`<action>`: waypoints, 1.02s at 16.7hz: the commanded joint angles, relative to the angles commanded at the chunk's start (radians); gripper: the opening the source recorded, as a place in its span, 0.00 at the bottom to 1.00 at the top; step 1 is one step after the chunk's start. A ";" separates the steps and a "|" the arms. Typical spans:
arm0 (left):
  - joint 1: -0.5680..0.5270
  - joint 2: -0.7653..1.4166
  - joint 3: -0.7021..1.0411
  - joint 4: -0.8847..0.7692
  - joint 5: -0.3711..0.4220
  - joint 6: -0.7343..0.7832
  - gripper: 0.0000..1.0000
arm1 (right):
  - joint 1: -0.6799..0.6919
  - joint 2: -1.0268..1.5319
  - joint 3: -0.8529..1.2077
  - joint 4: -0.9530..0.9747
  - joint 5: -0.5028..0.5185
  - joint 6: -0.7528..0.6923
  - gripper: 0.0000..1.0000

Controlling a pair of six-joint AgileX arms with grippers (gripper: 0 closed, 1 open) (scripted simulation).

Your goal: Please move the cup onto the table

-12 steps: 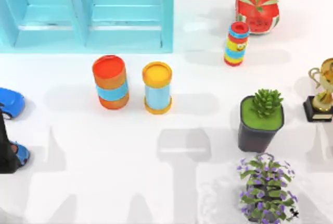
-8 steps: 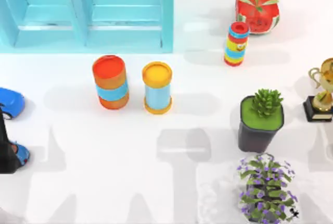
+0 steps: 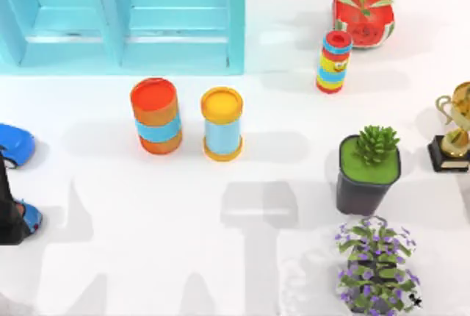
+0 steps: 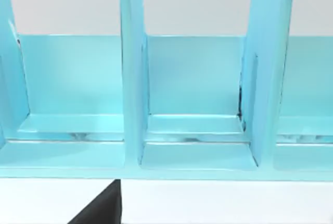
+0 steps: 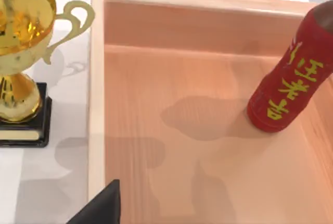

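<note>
Your left pincer [image 3: 7,217] is at the bench's [image 3: 183,257] left edge, beside what looks like a blue toy car. I cannot tell its grip. The task is to rest the cup on the bench. Your right arm waits over a wooden tray [image 5: 96,78].

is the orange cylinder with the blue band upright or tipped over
Upright. In the top view the orange cylinder stands on the table, its round top facing up.

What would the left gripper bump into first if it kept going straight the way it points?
Probably the blue shelf: the left wrist view faces its open middle compartment across bare white table. Depth is hard to judge.
</note>
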 joint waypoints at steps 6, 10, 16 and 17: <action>0.000 0.000 0.000 0.000 0.000 0.000 1.00 | -0.227 0.576 0.437 -0.428 -0.001 -0.223 1.00; 0.000 0.000 0.000 0.000 0.000 0.000 1.00 | -0.348 0.874 0.670 -0.655 -0.001 -0.340 1.00; 0.000 0.000 0.000 0.000 0.000 0.000 1.00 | -0.420 1.038 0.803 -0.786 -0.001 -0.410 1.00; 0.000 0.000 0.000 0.000 0.000 0.000 1.00 | -0.420 1.038 0.803 -0.786 -0.001 -0.410 1.00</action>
